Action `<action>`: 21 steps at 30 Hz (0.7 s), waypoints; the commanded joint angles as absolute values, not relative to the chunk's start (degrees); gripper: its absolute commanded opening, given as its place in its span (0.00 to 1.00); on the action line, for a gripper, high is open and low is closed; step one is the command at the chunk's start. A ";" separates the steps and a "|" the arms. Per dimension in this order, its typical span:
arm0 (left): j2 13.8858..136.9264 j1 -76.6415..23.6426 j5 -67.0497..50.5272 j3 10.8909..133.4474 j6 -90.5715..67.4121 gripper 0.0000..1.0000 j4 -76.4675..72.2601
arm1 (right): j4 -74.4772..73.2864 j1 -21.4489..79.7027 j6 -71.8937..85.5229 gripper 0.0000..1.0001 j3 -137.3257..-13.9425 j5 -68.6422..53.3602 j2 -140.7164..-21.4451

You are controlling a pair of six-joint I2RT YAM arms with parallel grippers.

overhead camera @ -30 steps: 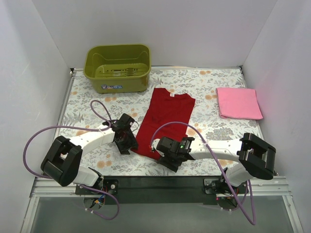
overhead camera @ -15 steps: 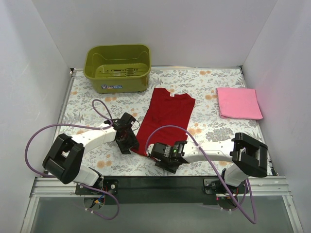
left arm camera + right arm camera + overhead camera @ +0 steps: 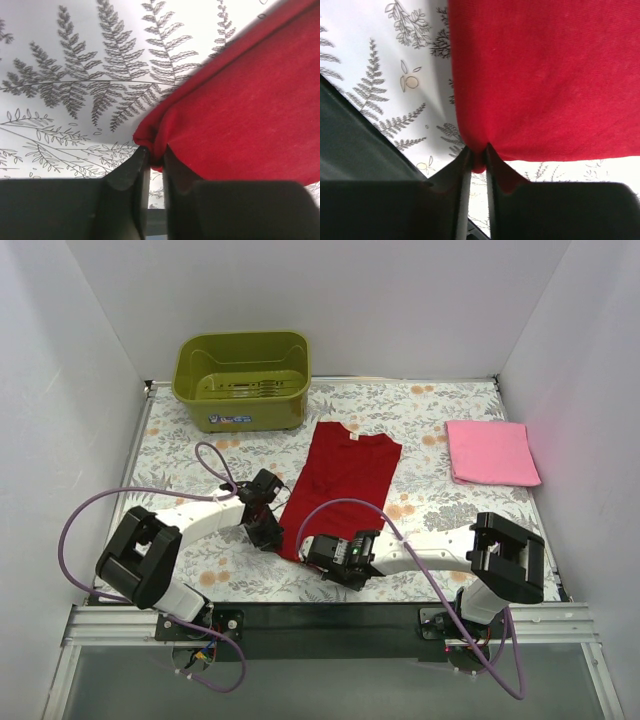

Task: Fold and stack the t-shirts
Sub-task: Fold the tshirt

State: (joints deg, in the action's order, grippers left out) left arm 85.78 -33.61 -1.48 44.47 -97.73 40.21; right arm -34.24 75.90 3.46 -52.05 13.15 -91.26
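Top view. The red t-shirt (image 3: 345,480) lies near the middle of the flower-printed worktop (image 3: 440,510). It forms a long narrow strip, with the collar at the far end and the hem slanting toward the near left. The pink t-shirt (image 3: 491,452) sits as a folded square at the far right, well apart from the red one. An olive tub (image 3: 242,380) stands at the far left, near the red collar but not touching it. We note the left gripper (image 3: 268,532) at the left edge of the red t-shirt, close to its near end. The right gripper (image 3: 315,552) is at the near corner of the hem. Both are low over the worktop.

Left wrist view. The left gripper (image 3: 152,155) has its jaws drawn narrow, pinching a small bunched fold at the edge of the red t-shirt (image 3: 250,115). The cloth spreads away to the right. Bare fern-printed worktop (image 3: 75,60) fills the left side.

Right wrist view. The right gripper (image 3: 476,152) is likewise narrow, with a puckered bit of the red t-shirt's (image 3: 545,75) hem clamped between its jaws. The cloth fans out flat beyond the tips. The worktop (image 3: 385,50) shows at the left, and a black rail (image 3: 355,145) cuts across the lower left. We cannot tell whether either pinched edge is off the surface.
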 commanded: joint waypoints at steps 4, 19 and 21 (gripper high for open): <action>90.88 -34.10 5.80 43.15 -97.12 0.00 39.98 | -33.92 77.08 2.11 0.01 -52.91 9.86 -94.39; 61.18 -33.75 13.26 44.38 -103.35 0.00 61.42 | -42.10 84.99 0.26 0.01 -71.27 -13.26 -91.93; 57.84 -33.57 15.11 45.87 -104.84 0.00 65.02 | -42.27 84.90 0.26 0.01 -72.94 -13.36 -91.32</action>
State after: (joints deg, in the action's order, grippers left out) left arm 60.99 -34.11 9.23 43.81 -100.90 56.97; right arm -39.29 84.42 0.89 -69.93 -7.88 -93.38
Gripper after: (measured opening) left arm 0.044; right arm 0.013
